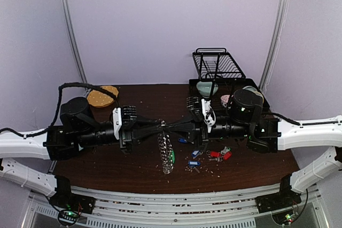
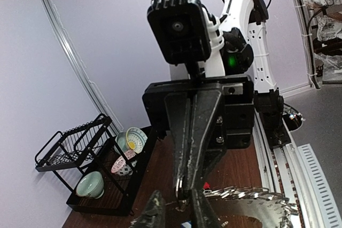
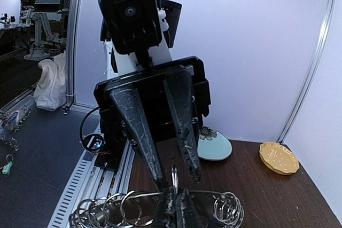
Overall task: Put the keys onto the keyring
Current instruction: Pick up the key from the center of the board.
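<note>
Fingers-wise: clamping the keyring (image 1: 166, 153) tight with right gripper (image 2: 184, 185), left gripper (image 3: 177, 181) spread loose round one ring, probably ring-opening step; next needs grabbing keys (image 1: 214, 155) by front edge of table (image 1: 101, 158).

Keyring (image 1: 166, 154) dangling as a silver chain from the meeting tips of left gripper (image 1: 159, 126) and right gripper (image 1: 175, 127), over a dark brown table (image 1: 107, 169). Just right of the keyring, flat on the tabletop: scattered keys (image 1: 216, 154) with blue and red tags. Well behind and right of the keyring, a black wire rack (image 1: 216, 62), a pale bowl (image 1: 204, 87) below. Behind and left, a round tan disc (image 1: 101, 97).
</note>
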`<state>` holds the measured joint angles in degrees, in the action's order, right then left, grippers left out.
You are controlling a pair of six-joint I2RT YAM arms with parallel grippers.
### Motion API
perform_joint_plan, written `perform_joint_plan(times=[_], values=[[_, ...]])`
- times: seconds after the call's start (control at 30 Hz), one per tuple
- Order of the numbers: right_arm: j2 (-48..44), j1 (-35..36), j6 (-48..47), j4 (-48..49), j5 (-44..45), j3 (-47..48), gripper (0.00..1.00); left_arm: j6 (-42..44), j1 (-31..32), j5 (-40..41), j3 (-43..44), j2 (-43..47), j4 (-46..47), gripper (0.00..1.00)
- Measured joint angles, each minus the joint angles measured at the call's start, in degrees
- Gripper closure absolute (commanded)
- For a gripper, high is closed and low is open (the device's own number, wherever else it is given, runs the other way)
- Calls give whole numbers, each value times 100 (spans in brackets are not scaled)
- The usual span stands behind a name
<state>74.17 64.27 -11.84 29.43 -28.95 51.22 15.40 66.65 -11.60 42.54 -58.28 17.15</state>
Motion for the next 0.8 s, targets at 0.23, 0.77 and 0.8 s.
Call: perform_joint_plan(times=[0.23,0.77,0.8], values=[[-2,0,2,-20,0,17,100,72,13,59,0,28,-87,80],[-2,0,-22,-22,9,105,100,166,31,153,24,50,-264,87],[-2,0,-24,-17,9,109,100,166,31,140,24,55,-264,91]])
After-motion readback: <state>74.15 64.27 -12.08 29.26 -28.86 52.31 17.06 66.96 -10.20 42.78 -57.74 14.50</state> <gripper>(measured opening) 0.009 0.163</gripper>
